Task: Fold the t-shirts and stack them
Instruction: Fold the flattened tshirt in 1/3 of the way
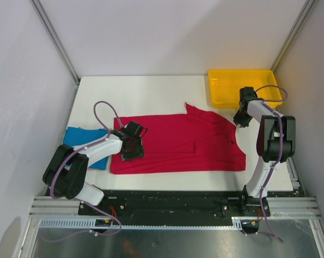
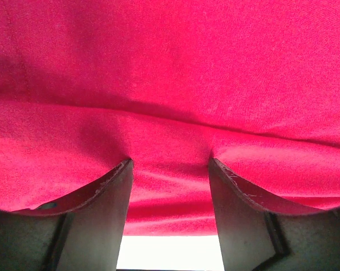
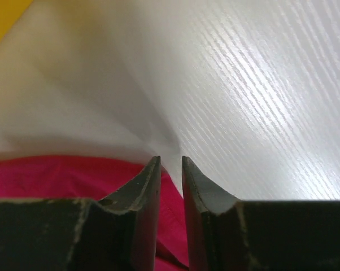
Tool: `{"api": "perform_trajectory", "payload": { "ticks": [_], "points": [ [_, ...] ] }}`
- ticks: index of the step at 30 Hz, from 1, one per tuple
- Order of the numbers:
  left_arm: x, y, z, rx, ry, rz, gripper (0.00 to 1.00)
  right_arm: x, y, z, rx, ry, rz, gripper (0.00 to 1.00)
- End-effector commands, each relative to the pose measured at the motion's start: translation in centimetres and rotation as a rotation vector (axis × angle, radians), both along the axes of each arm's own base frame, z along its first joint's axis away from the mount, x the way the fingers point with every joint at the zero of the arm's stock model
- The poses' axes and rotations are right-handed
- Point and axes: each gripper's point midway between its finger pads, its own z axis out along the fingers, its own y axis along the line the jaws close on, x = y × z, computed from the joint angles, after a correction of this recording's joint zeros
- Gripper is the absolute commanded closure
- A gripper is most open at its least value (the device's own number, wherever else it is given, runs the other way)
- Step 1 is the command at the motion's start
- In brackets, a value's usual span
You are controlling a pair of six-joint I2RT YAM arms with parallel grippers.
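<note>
1. The red t-shirt [image 1: 189, 142] lies flat mid-table, its long axis running 9 to 3 o'clock, with the neckline at 3 and a sleeve toward 12. The folded blue t-shirt [image 1: 76, 135] lies at its 9.
2. Only the wrist view shows the left gripper [image 1: 132, 150] with jaws spread, pressing into red cloth.
3. The right gripper [image 1: 238, 123], at the neckline edge, has its jaws slightly parted and pinches nothing.

Red, blue and yellow against white
Crimson red t-shirt [image 1: 183, 142], plain all over; bright blue t-shirt [image 1: 78, 137], plain as well; tray [image 1: 216, 80] a solid yellow; table [image 1: 140, 91] white with a fine streaked grain
</note>
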Motion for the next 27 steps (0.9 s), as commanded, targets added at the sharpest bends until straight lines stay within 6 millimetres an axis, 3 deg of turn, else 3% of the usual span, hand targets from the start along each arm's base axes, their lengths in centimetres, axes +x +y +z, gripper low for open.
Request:
{"api": "perform_trajectory", "payload": {
  "ticks": [1, 5, 10, 15, 19, 24, 27],
  "points": [
    [-0.8, 1.6, -1.5, 0.057, 0.037, -0.009, 0.37, 1.1, 0.5, 5.3, -0.007, -0.118, 0.011, 0.73],
    [0.0, 0.8, -0.4, 0.024, 0.008, -0.024, 0.37, 0.1, 4.8, 7.0, 0.037, -0.145, 0.078, 0.71],
    [1.4, -0.8, 2.0, -0.051, -0.053, -0.034, 0.37, -0.7, 8.7, 6.6, 0.117, -0.177, 0.127, 0.70],
    [4.3, -1.6, 6.1, -0.096, -0.178, -0.036, 0.36, 2.4, 11.6, 7.0, 0.176, -0.296, 0.231, 0.70],
    [7.5, -0.5, 8.6, -0.076, -0.258, -0.002, 0.35, 4.7, 13.3, 6.5, 0.162, -0.336, 0.301, 0.68],
    [11.6, 1.0, 9.2, -0.043, -0.276, 0.017, 0.35, 6.8, 14.3, 4.7, 0.131, -0.323, 0.355, 0.68],
    [14.1, 0.0, 9.5, -0.064, -0.292, -0.033, 0.36, 8.1, 15.0, 3.9, 0.101, -0.307, 0.389, 0.68]
  ]
}}
